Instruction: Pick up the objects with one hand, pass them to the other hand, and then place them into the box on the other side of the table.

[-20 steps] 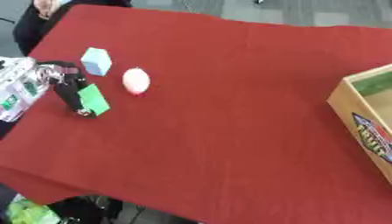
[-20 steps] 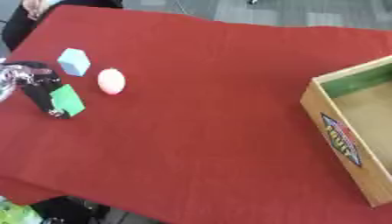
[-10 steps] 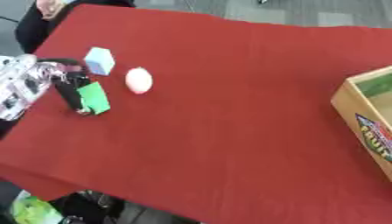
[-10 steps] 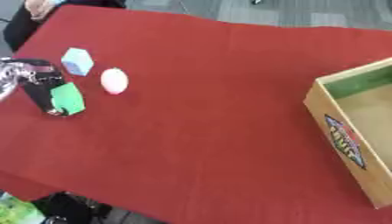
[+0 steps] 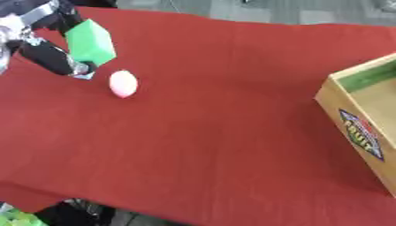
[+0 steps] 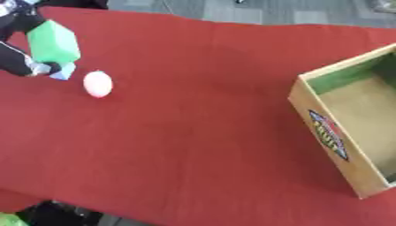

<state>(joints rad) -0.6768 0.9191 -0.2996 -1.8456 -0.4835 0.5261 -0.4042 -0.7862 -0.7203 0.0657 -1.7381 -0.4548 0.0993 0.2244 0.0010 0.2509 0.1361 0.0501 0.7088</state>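
Note:
My left hand point(image 5: 48, 58) is at the upper left, its fingers curled round a green block point(image 5: 90, 42) that it holds up off the red table point(image 5: 216, 132). Just below and right of it a pink egg-shaped object point(image 5: 123, 83) lies on the cloth. A light blue block point(image 6: 63, 70) peeks out from behind the hand and the green block, mostly hidden. The wooden box point(image 6: 333, 132) with a green inner wall stands open at the right edge, with nothing visible inside. My right hand shows in no view.
The table's front edge runs along the bottom, with dark and green clutter point(image 5: 15, 218) on the floor beneath the lower left corner. A wide stretch of red cloth lies between the egg and the box.
The left hand has raised the green block off the table; before, it held it on the cloth beside the blue block. The camera view has also shifted.

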